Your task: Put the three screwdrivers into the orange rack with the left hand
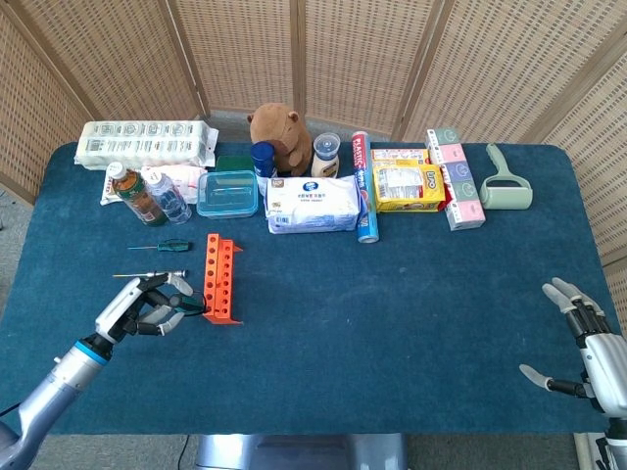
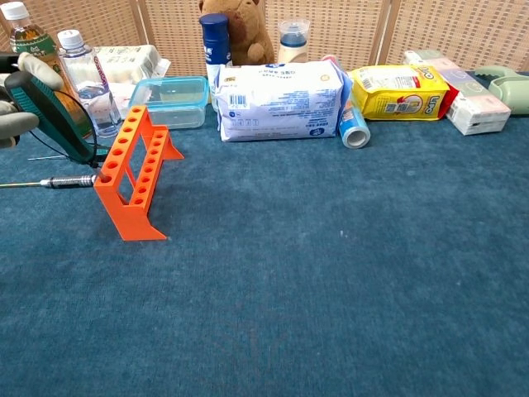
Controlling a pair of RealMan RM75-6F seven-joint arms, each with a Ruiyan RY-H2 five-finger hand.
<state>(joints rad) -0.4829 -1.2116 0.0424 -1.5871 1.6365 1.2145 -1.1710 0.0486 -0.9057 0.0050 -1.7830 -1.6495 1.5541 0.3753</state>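
A green-handled screwdriver (image 2: 45, 116) is held in the left hand (image 1: 147, 305) at the near left of the table (image 1: 392, 323), its shaft angled down into a hole at the near end of the orange rack (image 1: 218, 279). Two more screwdrivers lie left of the rack: a grey one (image 1: 149, 275) just beyond the hand and a small green one (image 1: 162, 246) farther back. At the near right, the right hand (image 1: 588, 343) is seen spread wide, holding nothing.
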